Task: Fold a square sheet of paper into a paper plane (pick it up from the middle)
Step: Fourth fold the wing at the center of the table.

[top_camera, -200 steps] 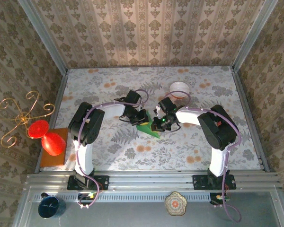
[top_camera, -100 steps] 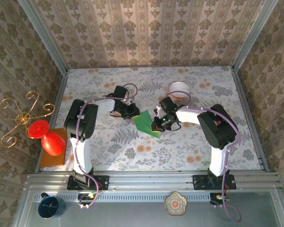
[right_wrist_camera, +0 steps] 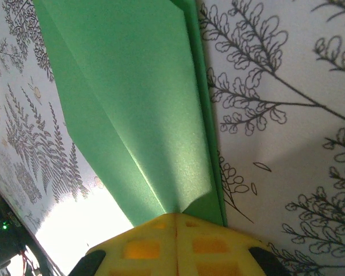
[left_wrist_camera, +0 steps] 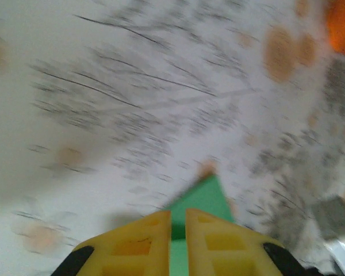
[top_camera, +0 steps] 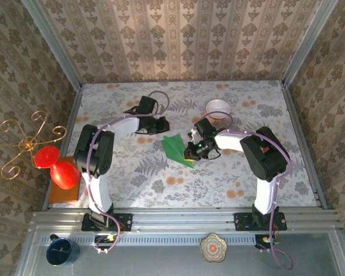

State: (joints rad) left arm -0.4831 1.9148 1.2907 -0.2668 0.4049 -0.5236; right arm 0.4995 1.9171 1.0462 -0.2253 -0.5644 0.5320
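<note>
Room: patterned wallpaper on three sides of a desk (top_camera: 264,178) covered in a floral cloth.
Top view, clutter: a white bowl (top_camera: 218,107) toward 1 o'clock. At 9 o'clock, off the desk's edge, a red piece (top_camera: 58,167) over an orange board (top_camera: 56,194), beside a gold wire stand (top_camera: 23,144).
Top view, step in hand: probably pressing or adding a fold. The paper plane (top_camera: 175,148) lies flat near the desk's middle as a green dart, likely partway folded.
Top view, doing it well: the clamped side should act as the anchor. The free jaws should come in low from 11 o'clock and meet the paper's near edge squarely, so the creases don't skew.
Top view, paper and jaws: the right jaws sit on the paper's 3 o'clock edge. The left jaws hover apart from it, toward 11 o'clock.
Left wrist view, jaws: blurred. The yellow fingers (left_wrist_camera: 132,247) stand a narrow slit apart and appear to grip nothing.
Left wrist view, paper: a green corner (left_wrist_camera: 204,195) shows just past the fingertips, toward 12 o'clock.
Right wrist view, jaws: the yellow fingers (right_wrist_camera: 144,250) are pressed together, pinching the paper where it enters them.
Right wrist view, paper: the folded layers (right_wrist_camera: 132,103) fan away toward 11 o'clock, with a crease running back to the pinch.
</note>
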